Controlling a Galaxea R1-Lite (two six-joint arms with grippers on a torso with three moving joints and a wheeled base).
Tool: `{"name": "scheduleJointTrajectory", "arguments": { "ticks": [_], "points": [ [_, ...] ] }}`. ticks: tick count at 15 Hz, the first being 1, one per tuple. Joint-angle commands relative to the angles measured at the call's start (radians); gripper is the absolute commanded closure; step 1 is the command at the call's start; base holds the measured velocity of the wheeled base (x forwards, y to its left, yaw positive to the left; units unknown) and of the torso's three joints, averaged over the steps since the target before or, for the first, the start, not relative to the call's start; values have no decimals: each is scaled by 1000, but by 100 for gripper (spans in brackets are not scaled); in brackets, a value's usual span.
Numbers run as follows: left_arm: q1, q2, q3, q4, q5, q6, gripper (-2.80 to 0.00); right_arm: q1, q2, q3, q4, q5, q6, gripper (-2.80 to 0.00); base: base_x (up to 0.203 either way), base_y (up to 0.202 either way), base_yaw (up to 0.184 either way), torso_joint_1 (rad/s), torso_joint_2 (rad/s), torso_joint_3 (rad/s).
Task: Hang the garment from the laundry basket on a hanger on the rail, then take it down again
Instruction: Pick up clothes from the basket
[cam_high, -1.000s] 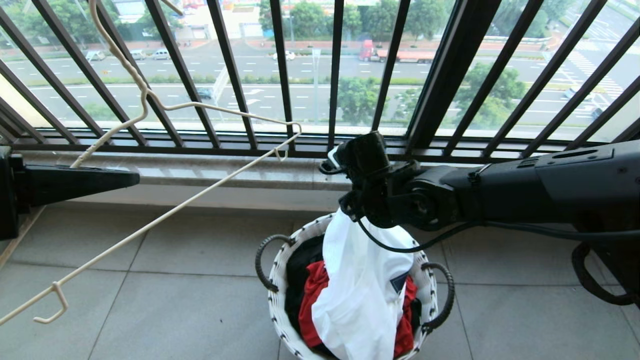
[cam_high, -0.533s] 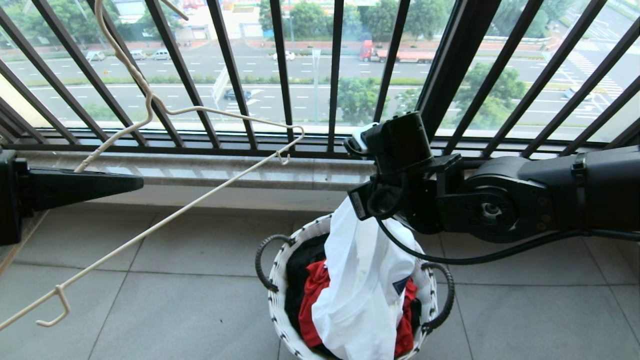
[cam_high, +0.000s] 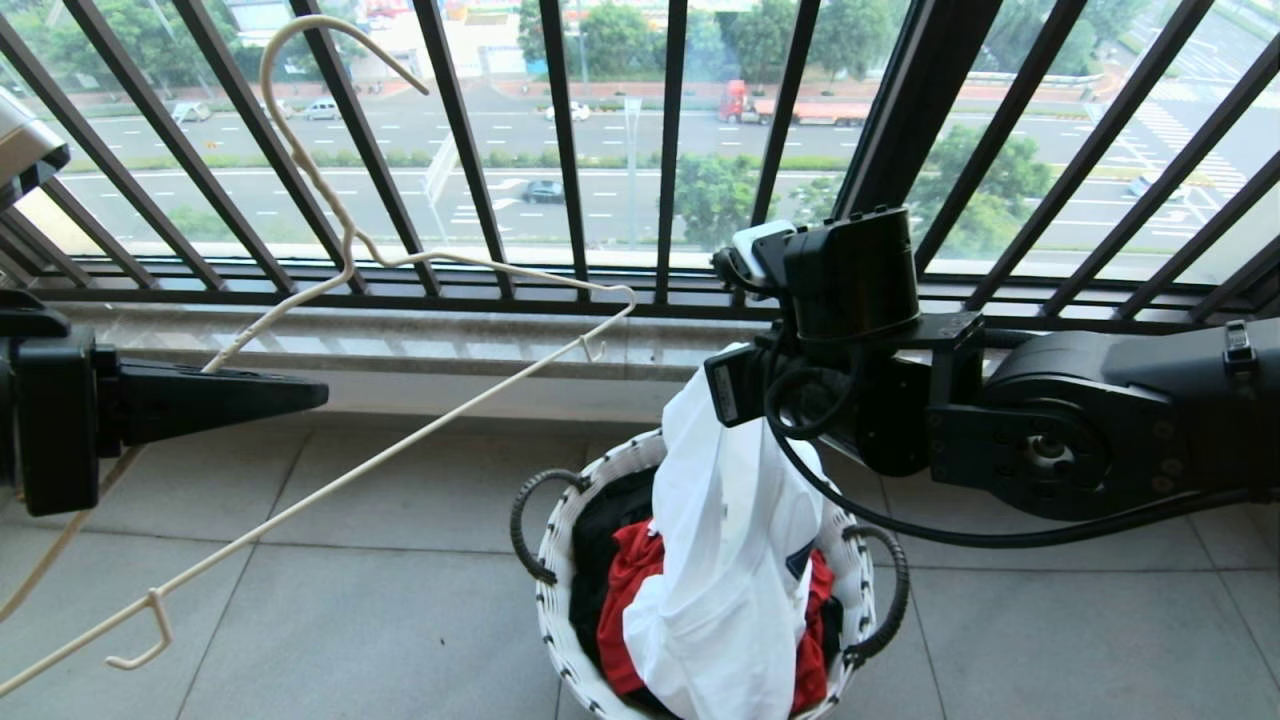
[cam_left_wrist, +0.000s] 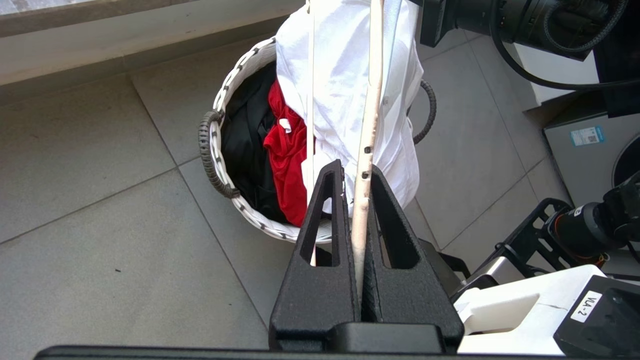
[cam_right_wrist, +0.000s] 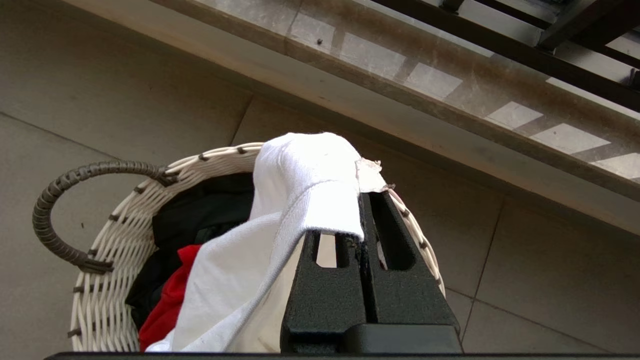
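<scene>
Looking down from the head view, the right gripper has its fingers clamped on the top of the garment, which hangs as a long white fold, its lower part still draped in the laundry basket on the floor tiles, beside a red garment and a black shirt. The left gripper reaches in from the left with fingers pressed together on one shoulder wire of the hanger, whose bottom bar slants from low left up toward the shirt and whose hook rises against the window bars. No rail shows.

From the left wrist view, the left gripper pinches the cream wire, and the hanger runs straight ahead across the garment, so the shirt lies directly beyond the fingertips.

From the right wrist view, the right gripper grips a bunched ribbed edge of the garment above the laundry basket.

I judge the next move turns on bringing the hanger's near end, well left of the shirt, across to the held opening; the left arm must close that gap.
</scene>
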Motion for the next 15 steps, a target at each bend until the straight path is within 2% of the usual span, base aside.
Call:
{"name": "scheduleJointTrajectory", "arguments": {
  "ticks": [1, 15],
  "points": [
    [-1, 6, -1, 2, -3, -3, 0, 0, 12, -5, -5, -3, -1, 0, 0, 0, 0, 0, 0, 0],
    [-1, 8, -4, 2, -4, 1, 0, 17, 32, 1, -3, -3, -4, 0, 0, 0, 0, 0, 0, 0]
  ]
}}
